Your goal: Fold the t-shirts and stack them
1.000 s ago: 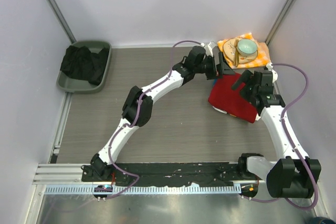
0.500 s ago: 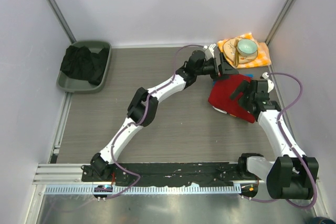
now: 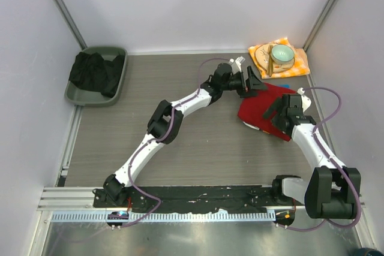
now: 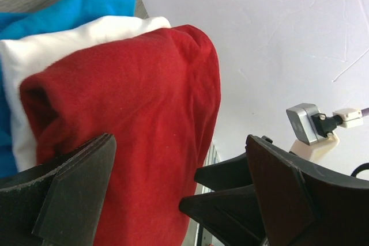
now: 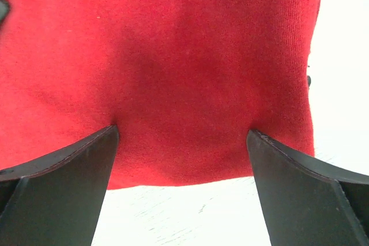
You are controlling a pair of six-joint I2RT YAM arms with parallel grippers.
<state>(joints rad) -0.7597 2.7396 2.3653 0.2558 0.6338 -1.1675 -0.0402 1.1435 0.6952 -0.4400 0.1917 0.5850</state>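
Red tee [image 3: 261, 110] folded on the stack, black cloth [image 3: 95, 71] in bin [image 3: 90, 99]

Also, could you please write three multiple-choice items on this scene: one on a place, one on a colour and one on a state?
1. Where on the table does the green tray of dark cloth sit?
A. far left corner
B. far right corner
C. middle of the near edge

2. What colour is the top shirt of the stack?
A. blue
B. white
C. red

3. How does the right gripper stand?
A. open
B. shut on cloth
C. out of view

Answers:
1 A: the top view shows the tray at the far left corner.
2 C: in the left wrist view the red t-shirt lies over the white shirt and the blue cloth.
3 A: in the right wrist view its fingers are spread wide, with red cloth showing across the gap.
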